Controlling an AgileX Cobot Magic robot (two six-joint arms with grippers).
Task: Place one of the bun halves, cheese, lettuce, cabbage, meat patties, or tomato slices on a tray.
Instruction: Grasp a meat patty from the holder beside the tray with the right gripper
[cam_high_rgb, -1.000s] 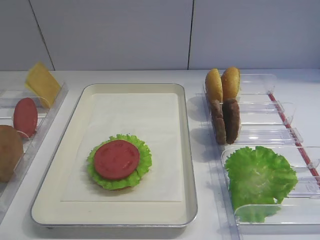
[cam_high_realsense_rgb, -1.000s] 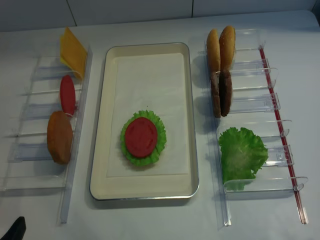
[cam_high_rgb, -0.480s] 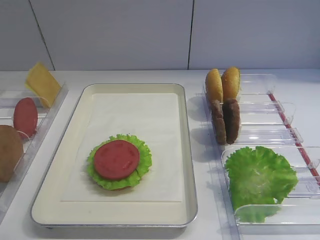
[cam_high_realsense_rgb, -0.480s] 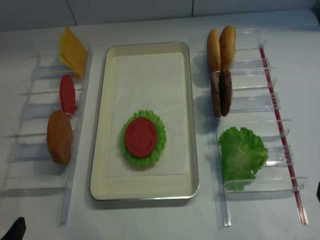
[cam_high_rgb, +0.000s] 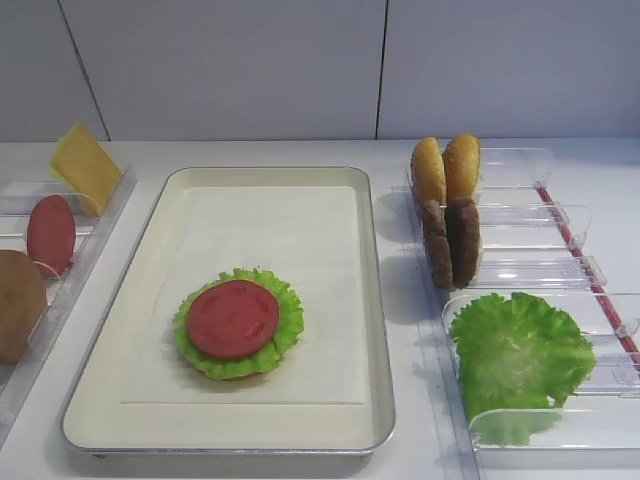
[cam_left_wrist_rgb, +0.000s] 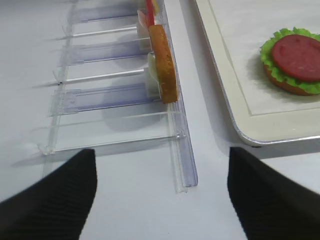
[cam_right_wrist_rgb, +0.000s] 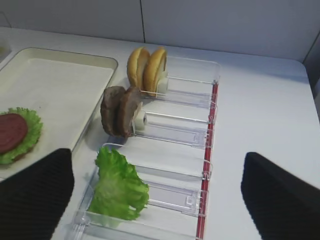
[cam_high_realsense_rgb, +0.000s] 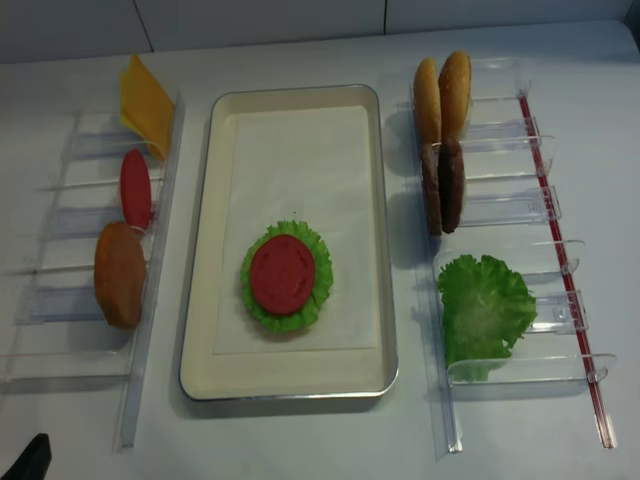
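My right hand (cam_right_wrist_rgb: 157, 195) is spread wide, fingers (cam_right_wrist_rgb: 35, 192) far apart at the bottom corners of my wrist view, gripping nothing and touching nothing; it hangs above the right-hand clear rack (cam_right_wrist_rgb: 200, 127) where the spare lettuce (cam_right_wrist_rgb: 119, 186) lies in the near compartment. My left hand (cam_left_wrist_rgb: 160, 200) is splayed less wide, both fingers (cam_left_wrist_rgb: 47, 192) dark at the lower edge, hovering empty over the surface (cam_left_wrist_rgb: 125, 200) near the front end of the left clear rack (cam_left_wrist_rgb: 105, 95). The tray (cam_high_rgb: 380, 330) sits in the middle, between the racks, and on its paper lining there's a stack: a tomato slice (cam_high_rgb: 232, 319) flat on a lettuce leaf (cam_high_rgb: 287, 312), with a bun half (cam_left_wrist_rgb: 285, 86) peeking out underneath. On the right rack the two bun halves (cam_high_rgb: 445, 168) stand on edge at the back, the two meat patties (cam_high_rgb: 452, 240) on edge just in front of them. On the left rack, the cheese (cam_high_rgb: 83, 166) leans at the back, then a tomato slice (cam_high_rgb: 50, 233), then another bun half (cam_high_rgb: 18, 305) nearest me. Compared with a second ago, nothing on the surface has moved, and a half second ago a dark sliver showed at the right edge of the overhead view; that's gone now.
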